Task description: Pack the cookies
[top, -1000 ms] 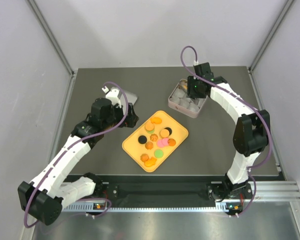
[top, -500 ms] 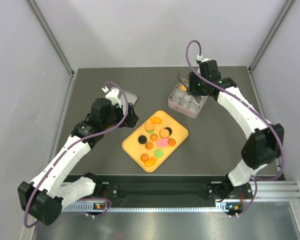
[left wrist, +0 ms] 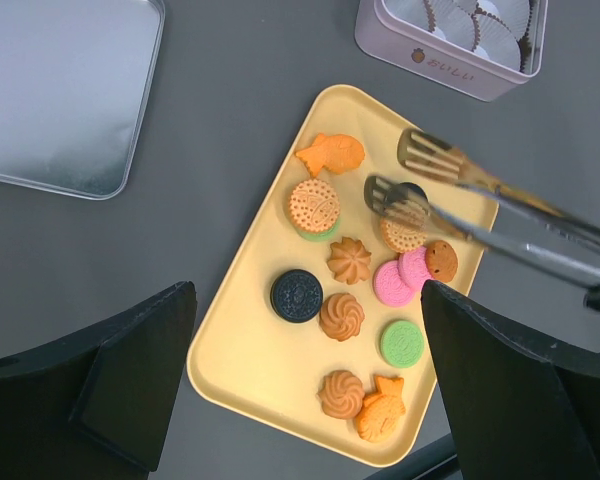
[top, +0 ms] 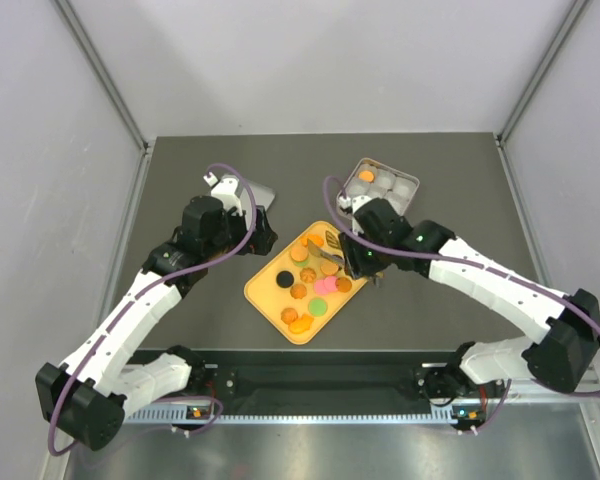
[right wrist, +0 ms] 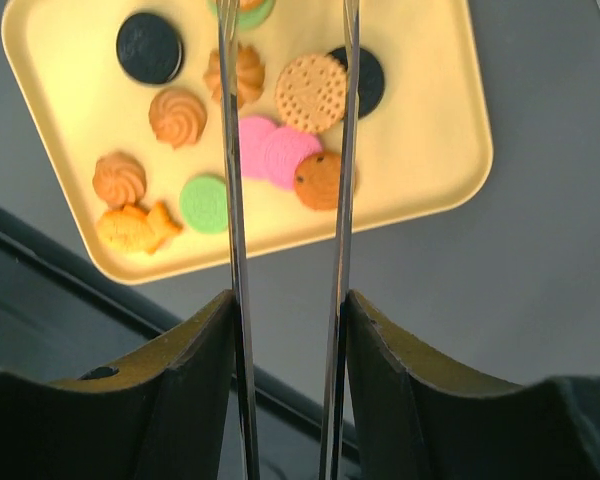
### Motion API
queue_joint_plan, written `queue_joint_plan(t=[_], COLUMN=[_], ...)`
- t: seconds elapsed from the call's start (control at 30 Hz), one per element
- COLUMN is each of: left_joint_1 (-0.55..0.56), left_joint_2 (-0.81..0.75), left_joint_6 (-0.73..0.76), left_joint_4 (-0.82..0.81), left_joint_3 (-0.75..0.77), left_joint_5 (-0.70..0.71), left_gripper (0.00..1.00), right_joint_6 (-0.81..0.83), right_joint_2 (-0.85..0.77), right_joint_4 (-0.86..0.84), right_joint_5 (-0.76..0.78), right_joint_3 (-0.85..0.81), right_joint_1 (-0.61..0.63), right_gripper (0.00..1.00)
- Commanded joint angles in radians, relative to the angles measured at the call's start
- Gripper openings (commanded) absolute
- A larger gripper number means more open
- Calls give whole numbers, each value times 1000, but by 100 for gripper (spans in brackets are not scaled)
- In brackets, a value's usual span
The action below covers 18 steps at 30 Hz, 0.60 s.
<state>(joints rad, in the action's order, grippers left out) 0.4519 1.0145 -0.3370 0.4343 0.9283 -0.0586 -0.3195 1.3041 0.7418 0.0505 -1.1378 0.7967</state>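
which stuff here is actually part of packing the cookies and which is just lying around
In the job:
cookies, yellow tray they lie on, pink tin, tongs in the right gripper.

Lying about:
silver lid, on the table left of the tray.

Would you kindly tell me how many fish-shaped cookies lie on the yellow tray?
2 fish-shaped cookies: one at the tray end nearest the pink tin, one at the opposite end. None looks hidden.

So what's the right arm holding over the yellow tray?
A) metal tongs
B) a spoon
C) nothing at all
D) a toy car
A: the right gripper is clamped on metal tongs, whose tips are above the cookies on the tray.
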Motion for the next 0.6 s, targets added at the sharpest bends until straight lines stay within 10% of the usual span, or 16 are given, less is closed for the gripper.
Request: queue_joint_plan(t=[0.0, 0.57], left_joint_1=[-7, -7], left_joint_2=[-7, 4], left_joint_6=[10, 9], left_joint_4=[-25, -20], left_joint_3=[1, 0], left_joint_5=[0, 3], left_gripper=[99, 99], right_joint_6=[-30, -53], right_joint_2=[-63, -31], right_joint_4=[39, 108], right_joint_5=[87, 160], right_joint_3=[-17, -13], right_joint_1=[68, 156], right_gripper=[45, 46])
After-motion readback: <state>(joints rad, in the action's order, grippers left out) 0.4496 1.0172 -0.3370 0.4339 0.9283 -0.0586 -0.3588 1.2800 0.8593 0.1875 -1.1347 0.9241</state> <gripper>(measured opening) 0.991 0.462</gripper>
